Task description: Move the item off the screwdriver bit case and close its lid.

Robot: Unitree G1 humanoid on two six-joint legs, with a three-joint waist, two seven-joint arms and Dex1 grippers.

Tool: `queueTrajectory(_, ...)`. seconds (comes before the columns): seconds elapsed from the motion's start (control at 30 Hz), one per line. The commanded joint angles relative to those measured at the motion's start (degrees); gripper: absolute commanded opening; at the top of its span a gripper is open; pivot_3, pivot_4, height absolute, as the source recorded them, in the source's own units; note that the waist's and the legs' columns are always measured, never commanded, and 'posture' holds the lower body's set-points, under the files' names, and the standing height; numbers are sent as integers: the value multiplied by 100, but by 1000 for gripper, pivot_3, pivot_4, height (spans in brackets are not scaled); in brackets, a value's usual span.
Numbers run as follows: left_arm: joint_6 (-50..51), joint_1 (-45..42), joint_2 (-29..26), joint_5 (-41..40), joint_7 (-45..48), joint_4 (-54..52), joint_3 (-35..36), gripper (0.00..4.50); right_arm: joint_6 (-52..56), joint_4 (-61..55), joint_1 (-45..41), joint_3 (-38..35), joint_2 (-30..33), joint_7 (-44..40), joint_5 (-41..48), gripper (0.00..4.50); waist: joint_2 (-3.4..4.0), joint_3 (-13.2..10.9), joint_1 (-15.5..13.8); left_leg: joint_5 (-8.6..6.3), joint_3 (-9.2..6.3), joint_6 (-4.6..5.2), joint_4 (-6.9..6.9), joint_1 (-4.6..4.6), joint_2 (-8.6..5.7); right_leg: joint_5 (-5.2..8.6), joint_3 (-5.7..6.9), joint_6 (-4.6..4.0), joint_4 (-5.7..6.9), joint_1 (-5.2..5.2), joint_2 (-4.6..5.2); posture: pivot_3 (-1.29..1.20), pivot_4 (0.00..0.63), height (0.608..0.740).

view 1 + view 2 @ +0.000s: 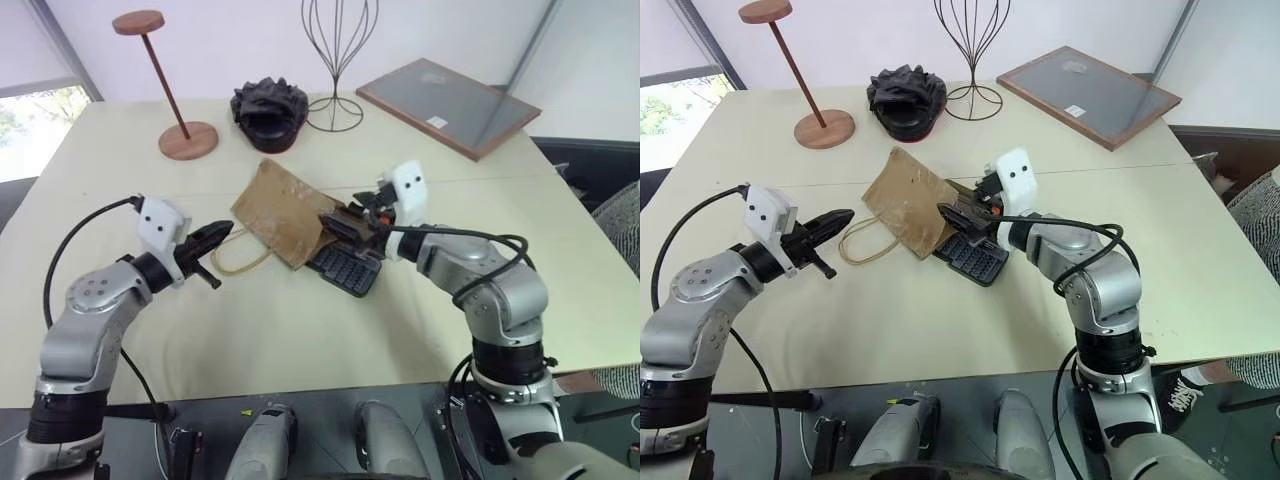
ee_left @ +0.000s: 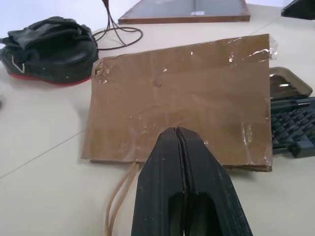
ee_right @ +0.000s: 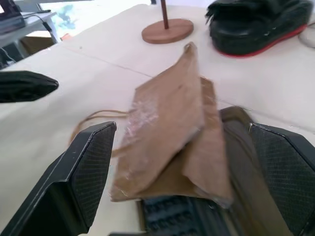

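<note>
The tan paper bag lies partly over the dark grey screwdriver bit case, with its string handles trailing toward my left gripper. My right gripper is open at the bag's case-side end, one finger on each side of that slightly raised end, not closed on it. The brown lid shows beside the bag, mostly covered by it. My left gripper is shut and empty, level, pointing at the bag's near edge just short of it.
At the back of the table stand a black ruffled lump, a wooden disc stand, a wire stand and a brown-framed grey board. Bare tabletop lies in front of the bag.
</note>
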State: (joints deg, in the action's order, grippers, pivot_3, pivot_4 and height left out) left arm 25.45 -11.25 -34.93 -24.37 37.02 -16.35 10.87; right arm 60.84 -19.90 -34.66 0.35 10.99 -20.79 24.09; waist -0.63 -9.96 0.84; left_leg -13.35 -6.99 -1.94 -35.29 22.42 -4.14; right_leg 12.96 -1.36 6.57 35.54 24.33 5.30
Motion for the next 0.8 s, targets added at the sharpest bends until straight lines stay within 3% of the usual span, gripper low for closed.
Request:
queueTrajectory(0.03,-151,21,-51,115,-61,-156,51,0,62,226,-290,22,-241,130,111,4472,1,0,5,0,0,0,0,0,0,0,0,-1,1,1,-1,0,150,740)
queueTrajectory(0.47,-78,296,-54,157,-277,-499,204,0,-1629,2514,-592,375,-736,263,-650,4472,2,-1,27,0,3,0,6,0,0,-2,0,-2,5,8,-3,0,150,740)
queueTrajectory(0.6,-79,312,-72,161,-309,-516,204,0,-1906,2751,-669,350,-796,306,-760,3268,3,-1,32,0,3,0,6,0,0,-2,0,-2,9,10,-3,0,150,740)
queueTrajectory(0.77,-112,256,-73,223,-325,-462,116,0,-2046,2793,-696,364,-822,319,-849,594,3,-1,32,0,3,-1,5,0,0,-2,0,-3,19,13,-4,0,150,740)
queueTrajectory(0.8,-123,238,-72,239,-323,-440,98,0,-2057,2787,-700,369,-819,322,-865,248,3,-1,32,0,3,-1,5,0,0,-2,0,-3,21,13,-3,0,150,740)
